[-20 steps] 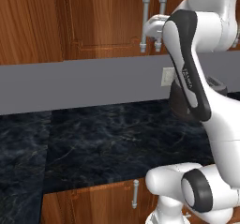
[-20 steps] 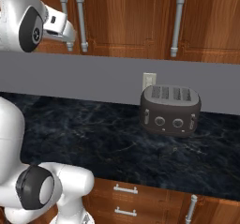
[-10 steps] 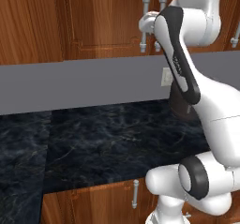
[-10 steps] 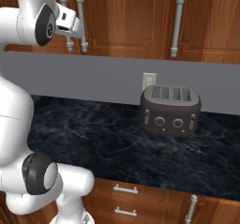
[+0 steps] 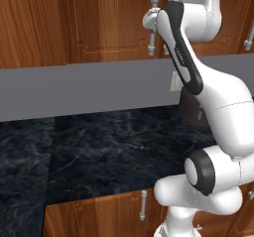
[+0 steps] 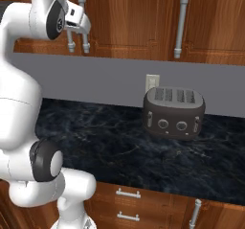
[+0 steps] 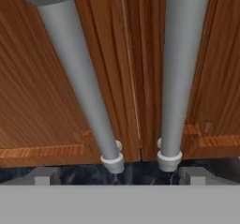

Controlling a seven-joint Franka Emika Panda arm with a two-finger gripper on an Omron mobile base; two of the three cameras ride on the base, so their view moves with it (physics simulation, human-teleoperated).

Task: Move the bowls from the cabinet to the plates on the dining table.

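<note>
From the left base view, your hand (image 5: 152,20) is up at the cabinet (image 5: 114,23), right against the pair of silver bar handles (image 5: 154,23) where the two doors meet. The doors are shut, so the bowls are presumably still inside, out of sight. You cannot tell from here whether the fingers are spread or closed.

From the right base view, the hand (image 6: 79,24) sits in front of the same handles (image 6: 85,19), above the black marble surface (image 6: 105,137) and well left of the toaster (image 6: 173,112). No brand or lettering is readable on the toaster, the wall socket (image 6: 152,83) or the arm.

In the hand view, both bars (image 7: 75,78) run close ahead, one on each side of the door seam (image 7: 136,101). The finger tips sit low and dim at the bottom corners; whether they grip anything I cannot tell.

Judging the job: the bars look stiff, smooth and slippery, so take one at mid-length, squarely, and pull along the door's swing. The door should feel light but hinged. No writing shows here either.
</note>
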